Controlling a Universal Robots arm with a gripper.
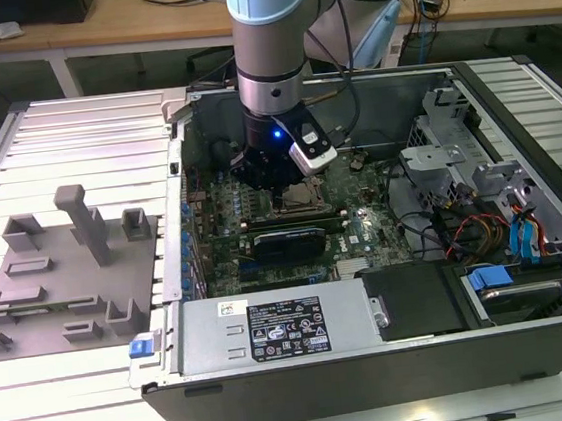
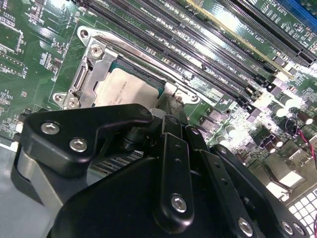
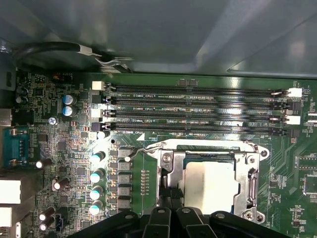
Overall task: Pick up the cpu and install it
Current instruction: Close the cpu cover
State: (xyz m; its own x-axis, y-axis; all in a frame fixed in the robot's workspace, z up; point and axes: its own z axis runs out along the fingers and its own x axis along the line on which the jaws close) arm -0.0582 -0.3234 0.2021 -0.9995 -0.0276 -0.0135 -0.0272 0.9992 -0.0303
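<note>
Just above the steel socket frame [image 3: 249,179], the black gripper [image 3: 173,197] hung at the edge of the silvery-white square cpu [image 3: 210,186]; it was shut on nothing.

Cool even light leaves white glare on the memory slots [image 2: 213,42] and shadows the case wall [image 3: 173,34]

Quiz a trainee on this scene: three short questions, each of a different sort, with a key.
1. Where does the cpu lie? A) within the socket frame on the motherboard; B) on the power supply; C) on a drive bay.
2. True or false: the gripper hangs above the blue drive caddies.
3. What stands outside the computer case, on the exterior view's left?
Key: 1 A; 2 false, it is over the motherboard's socket; 3 the grey fixture block.
</note>
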